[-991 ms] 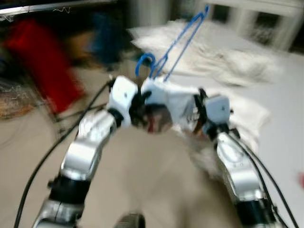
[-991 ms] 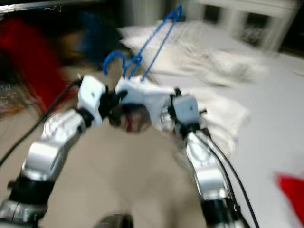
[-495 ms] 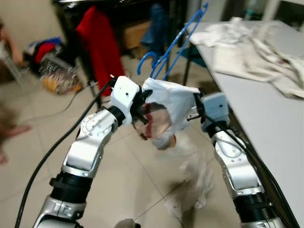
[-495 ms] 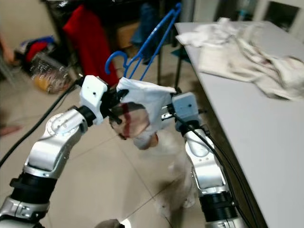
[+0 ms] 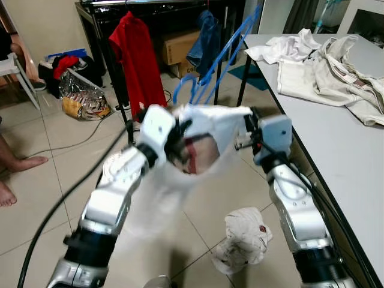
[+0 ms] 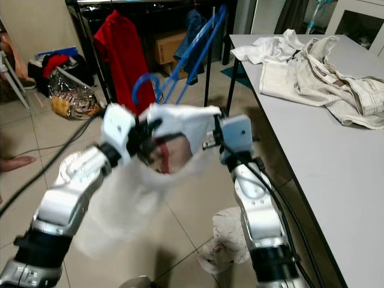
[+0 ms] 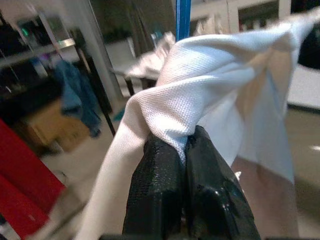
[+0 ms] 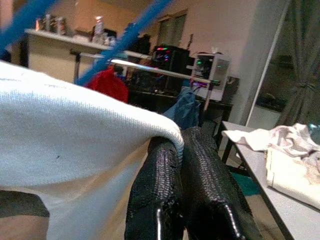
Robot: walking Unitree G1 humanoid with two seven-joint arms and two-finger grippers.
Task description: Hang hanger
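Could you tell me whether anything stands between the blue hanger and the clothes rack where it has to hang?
Nothing visible blocks the way. Both end effectors, left and right, are shut on the white shirt carrying the blue hanger. Open tiled floor lies between it and the dark rack, where a red garment hangs.

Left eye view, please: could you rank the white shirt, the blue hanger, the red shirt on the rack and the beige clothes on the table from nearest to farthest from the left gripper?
1. White shirt, pinched in the left gripper.
2. Blue hanger, rising just above it.
3. Red shirt, hanging on the rack ahead, to the robot's left.
4. Beige clothes, on the table far to the right.
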